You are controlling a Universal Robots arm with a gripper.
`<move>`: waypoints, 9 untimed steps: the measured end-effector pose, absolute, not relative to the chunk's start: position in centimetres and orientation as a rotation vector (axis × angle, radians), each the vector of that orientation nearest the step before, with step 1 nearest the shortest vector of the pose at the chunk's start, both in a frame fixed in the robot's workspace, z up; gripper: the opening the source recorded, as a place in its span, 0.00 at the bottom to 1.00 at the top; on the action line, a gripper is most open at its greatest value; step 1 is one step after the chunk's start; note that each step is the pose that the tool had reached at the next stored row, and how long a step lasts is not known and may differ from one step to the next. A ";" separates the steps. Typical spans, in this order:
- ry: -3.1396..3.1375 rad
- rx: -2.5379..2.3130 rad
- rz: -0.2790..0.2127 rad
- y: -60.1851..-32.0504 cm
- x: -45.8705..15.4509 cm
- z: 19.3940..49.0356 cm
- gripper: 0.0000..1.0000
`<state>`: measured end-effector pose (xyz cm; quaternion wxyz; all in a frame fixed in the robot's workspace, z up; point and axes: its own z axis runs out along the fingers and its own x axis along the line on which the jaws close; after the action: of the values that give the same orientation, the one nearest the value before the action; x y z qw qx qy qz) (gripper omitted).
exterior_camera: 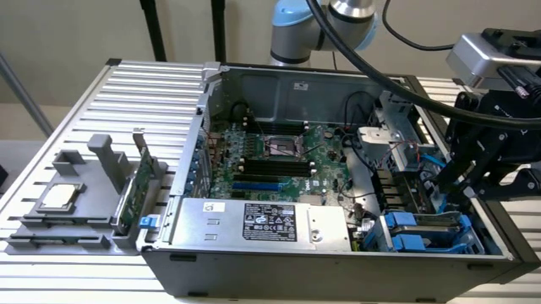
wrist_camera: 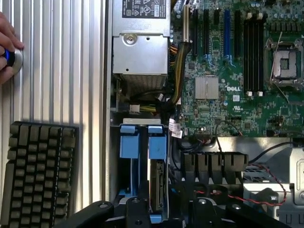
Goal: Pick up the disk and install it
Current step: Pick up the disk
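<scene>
Black linkages of the gripper (exterior_camera: 463,183) hang over the corner of the open grey steel computer case (exterior_camera: 338,272) at the exterior view's right. You see the pale blue and silver arm (exterior_camera: 325,25) come down from beyond the case's far wall, trailing thick black cables. The gripper points down at the case, its lower end above the drive slots. Whether it is closed on anything, you cannot tell.

In that corner sits the drive bay (exterior_camera: 422,231), with two bright blue plastic tabs side by side. The disk (wrist_camera: 156,185), a silver-grey metal hard drive edged in bright blue plastic, stands on edge in one slot behind a blue tab, directly under the gripper.

The rest of the case holds a green motherboard (exterior_camera: 279,158) and a silver box-shaped power supply (exterior_camera: 253,221) with a black-and-white label, just beside the bay. At the exterior view's left, a grey plastic fixture (exterior_camera: 76,209) carries a small square silver-topped chip (exterior_camera: 59,196) lying flat and a thin green circuit card (exterior_camera: 131,190) standing upright.

The bay is tight against the case walls, with wire bundles close on its inner side — little room there. Outside lies the ribbed aluminium table (exterior_camera: 152,101). A black keyboard (wrist_camera: 40,171) rests on it near the case wall, and a person's hand (wrist_camera: 5,47) curls around a round silver-and-blue knob (wrist_camera: 13,61), with bare ribs between the two.
</scene>
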<state>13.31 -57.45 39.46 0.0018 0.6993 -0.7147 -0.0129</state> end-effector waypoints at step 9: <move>-2.242 2.196 -0.040 -57.5 13.3 39.5 0.11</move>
<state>13.30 -57.45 39.47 0.0017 0.6996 -0.7144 -0.0128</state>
